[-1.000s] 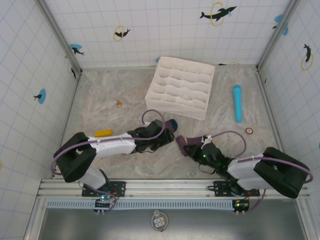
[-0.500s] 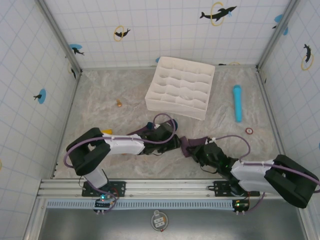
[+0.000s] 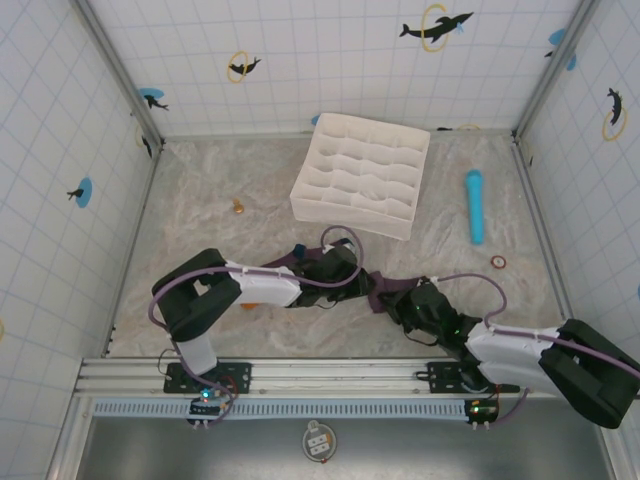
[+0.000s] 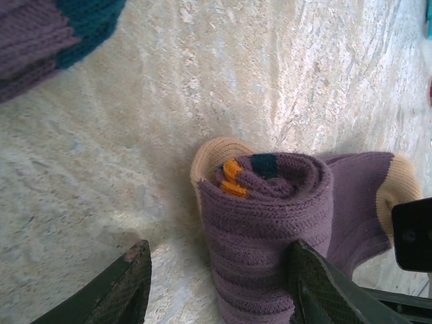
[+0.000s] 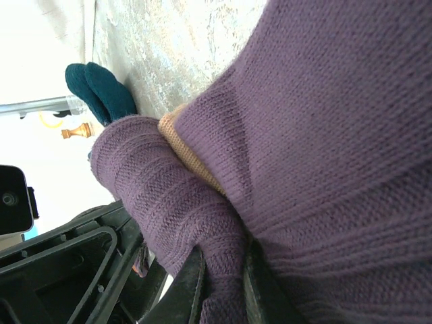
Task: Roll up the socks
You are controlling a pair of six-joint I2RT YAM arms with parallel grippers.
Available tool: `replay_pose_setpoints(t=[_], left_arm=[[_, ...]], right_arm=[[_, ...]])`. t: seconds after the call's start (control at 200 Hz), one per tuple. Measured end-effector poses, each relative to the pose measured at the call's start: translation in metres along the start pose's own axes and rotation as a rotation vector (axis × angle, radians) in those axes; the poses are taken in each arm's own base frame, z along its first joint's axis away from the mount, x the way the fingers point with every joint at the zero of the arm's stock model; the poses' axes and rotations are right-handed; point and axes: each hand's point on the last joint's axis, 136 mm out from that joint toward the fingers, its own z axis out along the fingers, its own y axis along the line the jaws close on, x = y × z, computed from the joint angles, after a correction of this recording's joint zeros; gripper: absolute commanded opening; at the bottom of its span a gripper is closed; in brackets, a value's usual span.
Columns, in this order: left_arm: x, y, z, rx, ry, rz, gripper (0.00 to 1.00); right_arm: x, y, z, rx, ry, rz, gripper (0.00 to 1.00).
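The socks (image 4: 270,223) lie as a purple ribbed roll on the sandy floor, with tan and orange showing at its end. My left gripper (image 4: 219,248) is open and straddles the roll. Its right finger (image 4: 317,283) touches the fabric and the other finger (image 4: 125,283) stands apart. A loose purple length with a dark teal patch (image 4: 47,34) lies at the upper left. My right gripper (image 5: 221,270) is shut on a fold of the purple sock (image 5: 324,135). From above, the socks (image 3: 378,287) stretch between the left gripper (image 3: 352,278) and the right gripper (image 3: 398,300).
A white divided organiser (image 3: 362,175) stands at the back centre. A light blue cylinder (image 3: 474,205) and a small red ring (image 3: 498,262) lie to the right. A small brown figure (image 3: 239,207) sits at the left. Tiled walls enclose the floor.
My left arm has reached rightward onto the roll and its jaws have narrowed around it. The right gripper has shifted slightly right, still holding the sock.
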Motion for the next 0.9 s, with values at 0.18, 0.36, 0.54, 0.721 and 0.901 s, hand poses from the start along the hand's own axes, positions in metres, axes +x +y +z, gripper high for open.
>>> replay_pose_setpoints(t=[0.18, 0.36, 0.54, 0.721, 0.901], left_arm=[[0.0, -0.008, 0.01, 0.021, 0.014, 0.007, 0.46], [-0.002, -0.014, 0.017, 0.035, 0.024, 0.016, 0.43], [-0.003, -0.017, 0.018, 0.042, 0.018, 0.02, 0.2], [-0.007, -0.019, 0.021, 0.036, 0.007, 0.004, 0.0], [-0.008, -0.018, 0.022, 0.019, 0.002, -0.001, 0.0]], right_arm=[[-0.004, -0.001, 0.0, 0.004, -0.007, 0.007, 0.0], [-0.007, -0.002, 0.001, 0.009, -0.009, 0.009, 0.0], [-0.006, -0.002, 0.003, 0.007, 0.001, -0.006, 0.0], [-0.01, -0.001, 0.004, 0.003, -0.008, -0.016, 0.04], [-0.011, -0.002, 0.004, 0.006, -0.008, -0.059, 0.25]])
